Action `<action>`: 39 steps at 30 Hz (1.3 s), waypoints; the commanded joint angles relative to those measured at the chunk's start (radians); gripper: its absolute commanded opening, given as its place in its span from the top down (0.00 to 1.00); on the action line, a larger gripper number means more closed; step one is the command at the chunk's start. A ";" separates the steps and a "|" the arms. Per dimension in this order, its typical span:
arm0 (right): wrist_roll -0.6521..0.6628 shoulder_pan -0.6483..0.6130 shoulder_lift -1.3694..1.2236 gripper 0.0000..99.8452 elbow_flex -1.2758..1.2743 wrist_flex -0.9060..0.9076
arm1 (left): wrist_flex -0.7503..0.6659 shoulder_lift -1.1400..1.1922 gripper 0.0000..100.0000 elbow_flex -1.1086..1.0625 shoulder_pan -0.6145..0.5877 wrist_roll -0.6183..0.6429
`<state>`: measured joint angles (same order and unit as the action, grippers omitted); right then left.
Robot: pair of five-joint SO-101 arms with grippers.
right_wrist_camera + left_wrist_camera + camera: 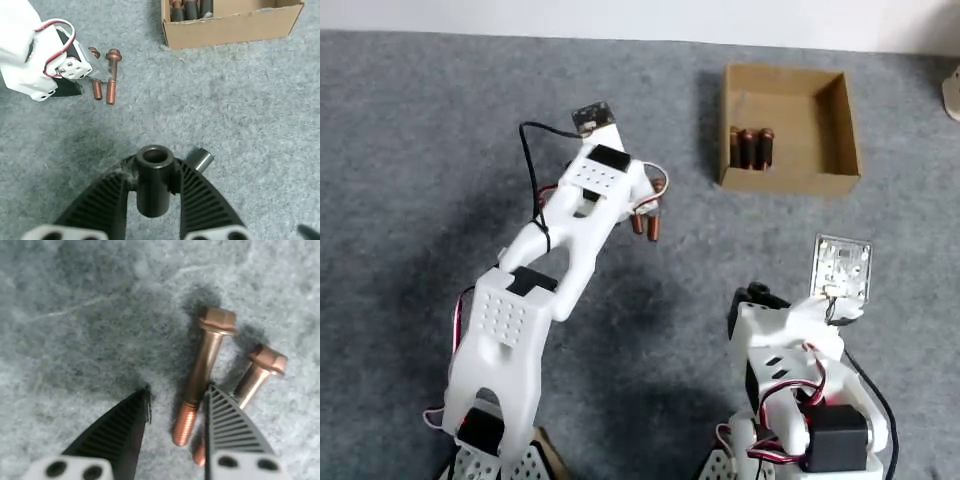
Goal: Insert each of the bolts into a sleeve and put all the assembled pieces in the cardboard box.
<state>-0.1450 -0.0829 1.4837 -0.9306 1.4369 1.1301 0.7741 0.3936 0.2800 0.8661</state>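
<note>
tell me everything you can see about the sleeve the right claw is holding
The sleeve is a short, dark, matte tube, seemingly metal, with a thick wall and an open round bore facing the wrist camera. It sits lengthwise in the shut right claw, whose ribbed black insides press its two sides. A second sleeve lies on the grey carpet just beyond it.

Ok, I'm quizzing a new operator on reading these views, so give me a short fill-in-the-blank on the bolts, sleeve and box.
1. ____ loose bolts lie at the left gripper.
2. The left gripper's jaws stand ____.
3. The right gripper is shut on an upright black ____.
4. The cardboard box holds ____ assembled pieces.
Missing words: two; open; sleeve; three.
</note>
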 commanded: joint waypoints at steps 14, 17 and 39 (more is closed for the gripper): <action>0.012 -0.002 0.008 1.00 0.015 0.054 | 0.351 -0.099 1.00 0.059 -0.038 -0.133; 0.012 -0.002 0.008 1.00 0.015 0.054 | 0.462 -0.174 1.00 0.061 -0.035 -0.287; 0.083 -0.005 0.008 1.00 0.016 0.053 | 0.437 -0.228 1.00 -0.308 -0.361 -0.999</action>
<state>-0.0729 -0.0829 1.4853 -0.9306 1.4906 1.5627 0.5869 0.1220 -0.0391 -0.0407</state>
